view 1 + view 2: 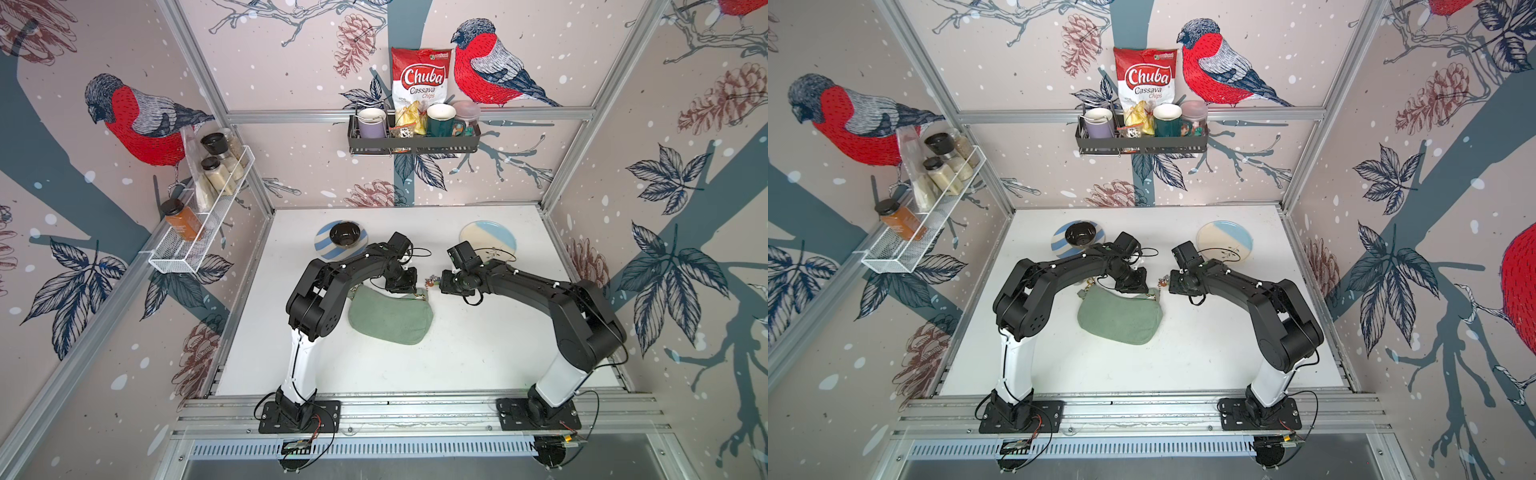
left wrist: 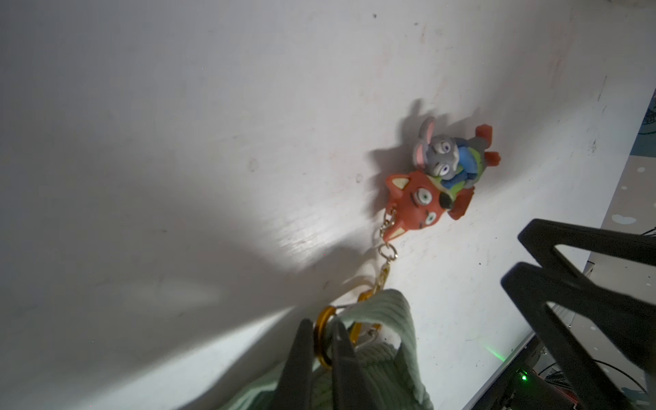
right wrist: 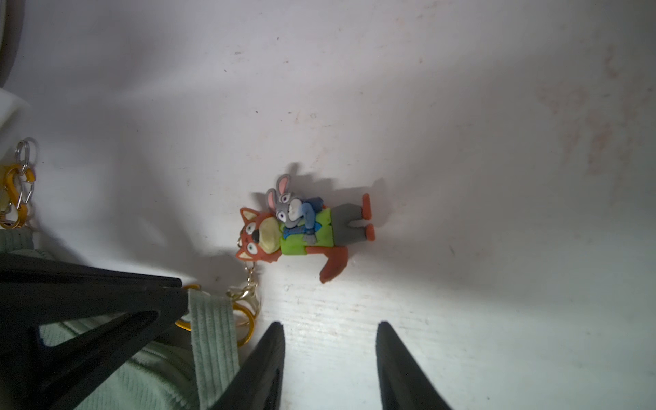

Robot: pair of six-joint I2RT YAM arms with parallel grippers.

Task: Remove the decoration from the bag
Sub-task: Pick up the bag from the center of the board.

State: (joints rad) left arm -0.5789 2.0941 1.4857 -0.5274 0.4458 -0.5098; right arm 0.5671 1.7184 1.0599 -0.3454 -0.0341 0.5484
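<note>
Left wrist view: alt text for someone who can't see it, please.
The left gripper is shut on a gold metal ring on the sage-green corduroy bag. A gold chain runs on to an orange fox and grey rabbit charm on the white table.

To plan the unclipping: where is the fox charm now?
In both top views the fox charm lies on the table, beside the bag's far right corner.

- A sage-green, crescent-shaped soft fabric bag (image 1: 390, 318) lies flat mid-way across the white desk (image 1: 478, 357).
- The left end effector (image 1: 404, 286) is at the bag's far edge.
- The right end effector (image 1: 444, 286) is just beside its far right corner.
- A small multicoloured decoration (image 1: 430, 283) lies between them.
- A black bowl (image 1: 344, 234) sits on a blue-striped plate (image 1: 321, 245).
- A cream-and-blue plate (image 1: 494, 237) lies at the back right.
</note>
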